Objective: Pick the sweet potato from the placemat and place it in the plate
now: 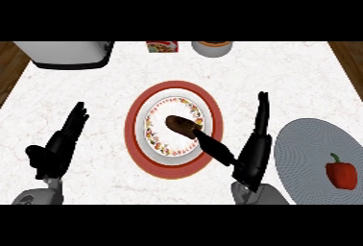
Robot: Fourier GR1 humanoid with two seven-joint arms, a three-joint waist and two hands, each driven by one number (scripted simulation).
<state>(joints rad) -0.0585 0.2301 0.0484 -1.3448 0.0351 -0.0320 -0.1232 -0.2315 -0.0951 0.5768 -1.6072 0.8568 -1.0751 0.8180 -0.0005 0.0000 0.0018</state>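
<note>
Sweet potato point(181, 125) on plate point(159, 144).
We see right hand point(251, 151) open, thumb seemingly touching it; box label point(162, 46) unreadable.

The right hand point(249, 153) rises from its grey forearm at the lower edge of the head view, just right of the plate point(154, 127). Its fingers point(263, 108) point straight up, held together, while the thumb point(212, 145) stretches out to the left over the plate's rim. The left hand point(58, 146) stands well left of the plate, fingers straight and angled up toward the right, thumb out to the left, resting open.
</note>
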